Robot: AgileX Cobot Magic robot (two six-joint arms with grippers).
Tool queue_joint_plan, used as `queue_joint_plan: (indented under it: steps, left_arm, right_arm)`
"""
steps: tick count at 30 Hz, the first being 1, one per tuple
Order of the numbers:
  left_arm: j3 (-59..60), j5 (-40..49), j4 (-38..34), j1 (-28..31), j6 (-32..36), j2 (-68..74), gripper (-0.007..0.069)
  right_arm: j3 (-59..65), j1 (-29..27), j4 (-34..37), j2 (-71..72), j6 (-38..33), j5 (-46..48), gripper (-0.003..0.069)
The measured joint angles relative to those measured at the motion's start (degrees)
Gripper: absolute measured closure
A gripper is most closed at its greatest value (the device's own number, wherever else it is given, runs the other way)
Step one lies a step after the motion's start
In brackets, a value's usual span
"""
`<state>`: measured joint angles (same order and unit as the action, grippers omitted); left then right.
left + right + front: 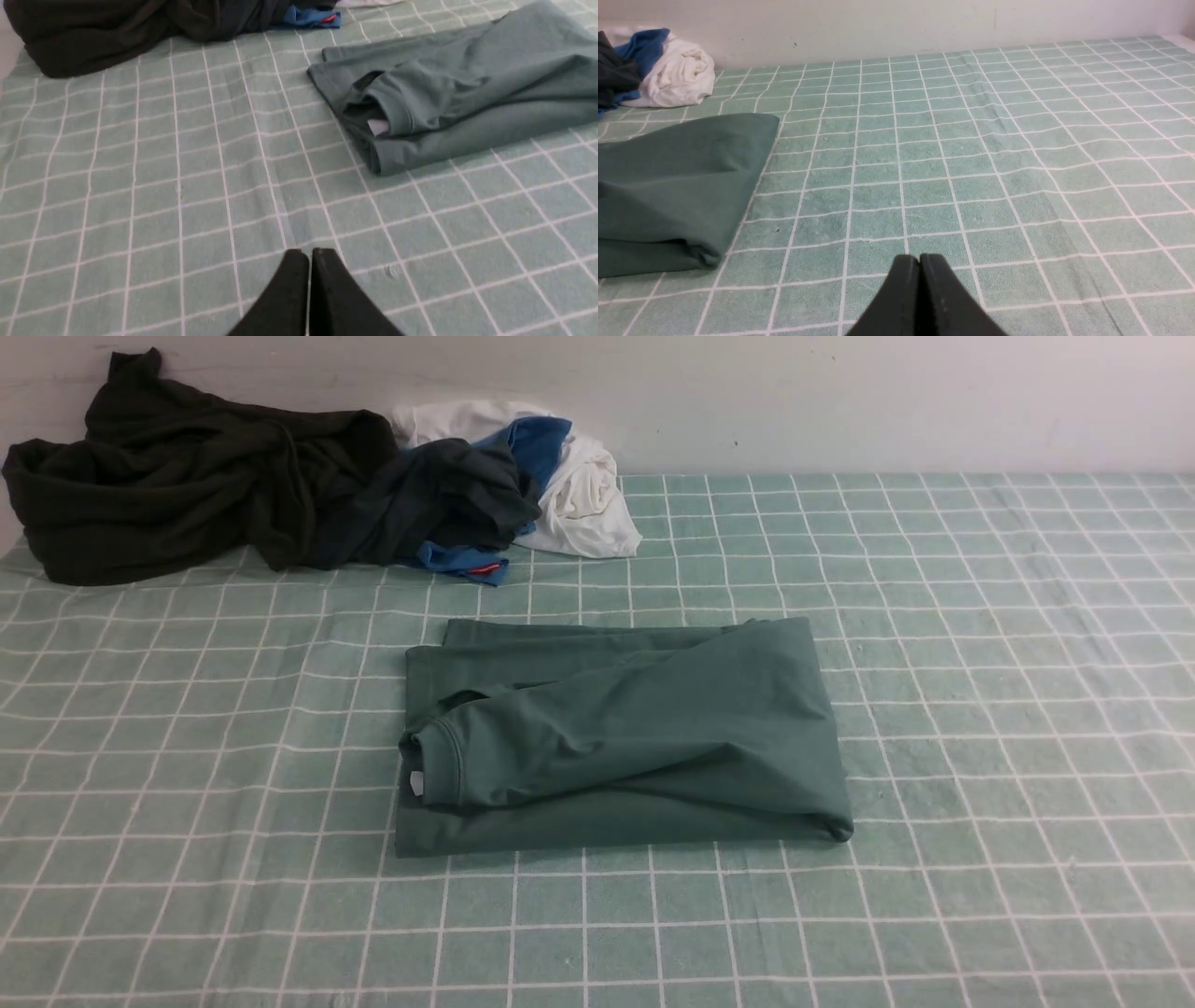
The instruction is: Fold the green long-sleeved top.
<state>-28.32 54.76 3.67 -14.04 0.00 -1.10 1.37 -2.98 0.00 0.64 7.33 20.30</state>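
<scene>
Green checked cloth (980,709) runs to white wall (840,401).

Folded green top (625,737) mid-cloth; clothes heap (280,485) blocks far-left corner; bare checked cloth (1008,663) elsewhere.

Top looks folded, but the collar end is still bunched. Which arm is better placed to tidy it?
Left, probably. The bunched collar of the green top sits on the robot's left, in clear view ahead of the left end effector. The right end effector faces only the smooth folded edge. Both are shut and empty.
</scene>
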Motion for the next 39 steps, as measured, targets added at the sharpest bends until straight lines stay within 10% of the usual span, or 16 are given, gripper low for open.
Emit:
queue_joint_plan:
  steps: [15, 39]
  left_arm:
    - [22.4, -45.2, -3.0, 15.2, 0.0, 0.0, 0.0627]
    - [29.5, -35.5, -4.6, 16.3, 4.5, 0.1, 0.0627]
  right_arm:
    - [0.0, 0.0, 0.0, 0.0, 0.0, 0.0, 0.0673]
    - [0.0, 0.0, 0.0, 0.0, 0.6, 0.0, 0.0673]
